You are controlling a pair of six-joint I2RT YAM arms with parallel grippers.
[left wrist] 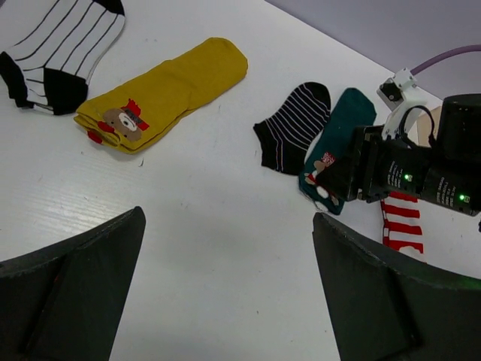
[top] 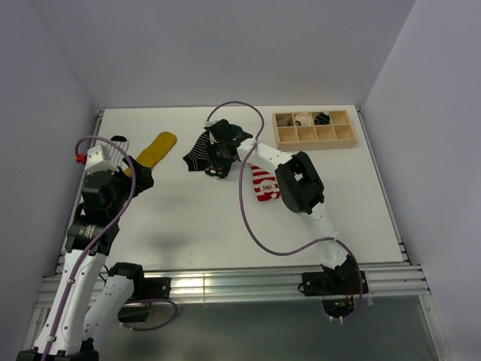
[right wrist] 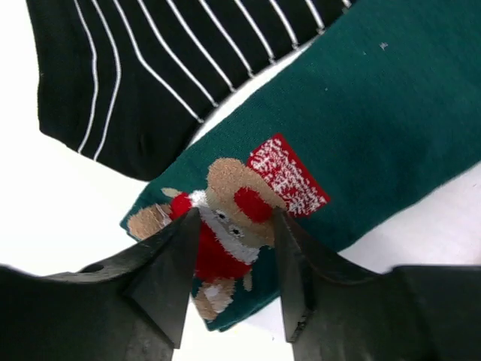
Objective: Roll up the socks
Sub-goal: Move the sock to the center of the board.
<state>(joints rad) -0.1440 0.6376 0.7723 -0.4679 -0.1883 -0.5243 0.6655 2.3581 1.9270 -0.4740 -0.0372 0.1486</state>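
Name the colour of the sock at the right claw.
Dark green sock, best in right wrist view.

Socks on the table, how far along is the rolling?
Done: apparently a few rolled bundles in the back compartments of the wooden tray. In hand: the right gripper straddles the bear figure on the green sock, which lies flat. Left: the black striped sock, red-and-white sock, yellow sock and white striped sock all lie flat, unrolled.

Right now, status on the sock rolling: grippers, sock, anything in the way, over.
Left gripper open, empty. Right gripper straddling green bear sock at the bear figure, grip unconfirmed. Sock flat, unrolled. Black striped sock touching its edge.
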